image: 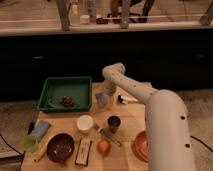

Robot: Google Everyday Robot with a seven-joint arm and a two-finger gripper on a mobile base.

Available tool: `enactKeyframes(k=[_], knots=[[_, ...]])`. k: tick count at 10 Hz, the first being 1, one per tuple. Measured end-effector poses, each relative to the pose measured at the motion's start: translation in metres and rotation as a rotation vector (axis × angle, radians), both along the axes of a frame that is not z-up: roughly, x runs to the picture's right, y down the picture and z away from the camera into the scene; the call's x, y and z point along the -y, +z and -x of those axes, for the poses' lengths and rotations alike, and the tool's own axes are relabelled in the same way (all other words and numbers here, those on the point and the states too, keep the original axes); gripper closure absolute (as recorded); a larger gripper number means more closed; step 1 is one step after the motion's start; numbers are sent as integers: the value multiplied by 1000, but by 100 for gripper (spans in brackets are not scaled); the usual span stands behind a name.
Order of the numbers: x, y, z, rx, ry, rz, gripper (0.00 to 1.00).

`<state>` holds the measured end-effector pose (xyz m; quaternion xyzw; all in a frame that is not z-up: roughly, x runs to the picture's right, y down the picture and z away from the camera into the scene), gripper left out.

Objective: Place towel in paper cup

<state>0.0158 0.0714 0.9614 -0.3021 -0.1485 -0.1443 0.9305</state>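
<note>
My gripper [103, 98], grip state unclear, hangs beside the green plastic tray [65, 79]; I should make sure I have the towel before centring over the white round paper cup [85, 123].

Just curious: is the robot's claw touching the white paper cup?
Apart. Camera view shows bare table between the gripper, by the green tray, and paper cup.

Single high view from behind the arm [162, 130], looking down across the table [129, 116], claw [102, 99] mid-frame beside tray [65, 79]
</note>
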Motion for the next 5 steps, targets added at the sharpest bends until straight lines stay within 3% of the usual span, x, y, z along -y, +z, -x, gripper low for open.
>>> enactKeyframes(k=[5], knots=[[-2, 1, 2, 10, -10, 9, 25]])
